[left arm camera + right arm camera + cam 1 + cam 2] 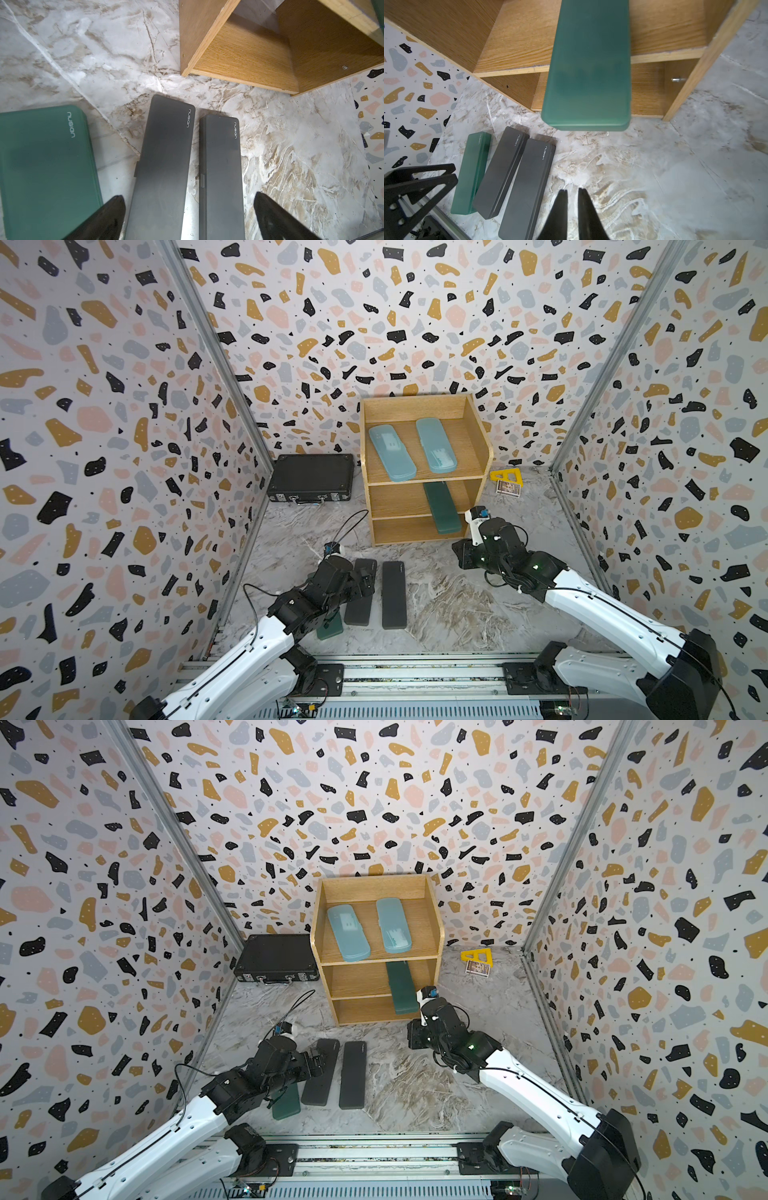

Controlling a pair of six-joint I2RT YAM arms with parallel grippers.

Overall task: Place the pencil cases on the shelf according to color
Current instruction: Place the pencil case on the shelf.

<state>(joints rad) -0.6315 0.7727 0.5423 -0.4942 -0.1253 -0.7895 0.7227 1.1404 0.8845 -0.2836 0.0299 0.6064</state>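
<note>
Sorting: green pencil case (587, 72) overhangs shelf (478, 435), middle tier | right fingers (560, 214) clenched, empty | left fingers (110, 216) splayed for black cases (164, 166)

I'm looking into a booth with three walls (104, 427) printed in terrazzo flecks of black, ochre, pink and grey, joined by metal corner posts (215, 344). The evenly lit floor (457, 605) is grey-white marble pattern. A black briefcase (309, 477) and a yellow triangular ruler (505, 475) lie by the back wall.
</note>
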